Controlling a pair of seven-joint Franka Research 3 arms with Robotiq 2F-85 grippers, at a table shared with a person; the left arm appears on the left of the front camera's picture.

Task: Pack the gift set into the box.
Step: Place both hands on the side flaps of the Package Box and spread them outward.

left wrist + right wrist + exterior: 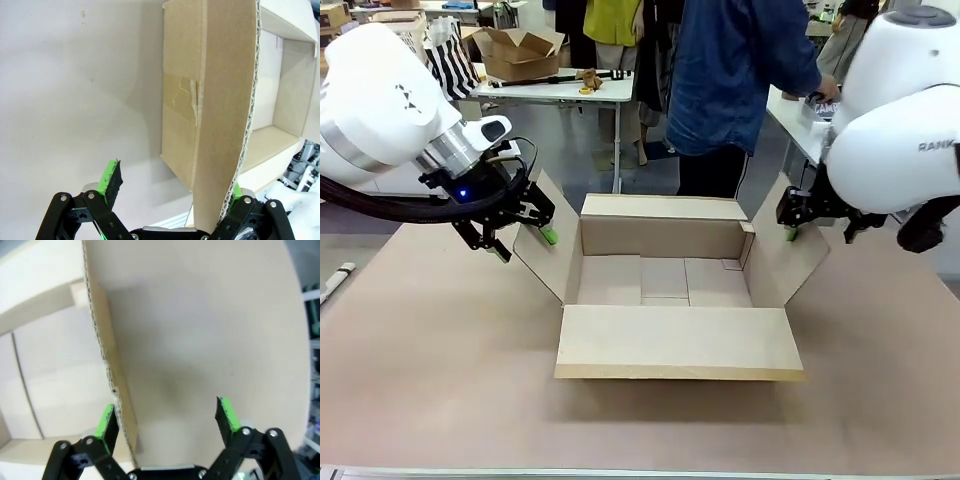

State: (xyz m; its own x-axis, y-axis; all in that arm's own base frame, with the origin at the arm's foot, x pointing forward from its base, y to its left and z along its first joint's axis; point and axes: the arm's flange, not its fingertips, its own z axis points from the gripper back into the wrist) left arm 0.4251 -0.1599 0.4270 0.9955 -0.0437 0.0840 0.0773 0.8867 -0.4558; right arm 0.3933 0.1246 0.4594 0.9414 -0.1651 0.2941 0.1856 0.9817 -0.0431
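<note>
The box point(665, 290), an open brown cardboard carton, lies in the middle of the table with all four flaps spread and nothing inside. My left gripper point(527, 243) is open and straddles the raised left flap point(548, 250). In the left wrist view the flap's corrugated edge point(245, 130) runs between the fingers of the left gripper point(172, 187). My right gripper point(798, 228) is open around the right flap point(785, 262). The right wrist view shows that flap point(200, 340) close by the left finger of the right gripper point(167, 419). The gift set is out of view.
A person in a blue jacket point(730, 80) stands at the far side, reaching toward a white side table point(798, 125). Behind are a table with a smaller cardboard box point(520, 52) and a striped bag point(450, 62). Bare brown tabletop point(440, 350) surrounds the carton.
</note>
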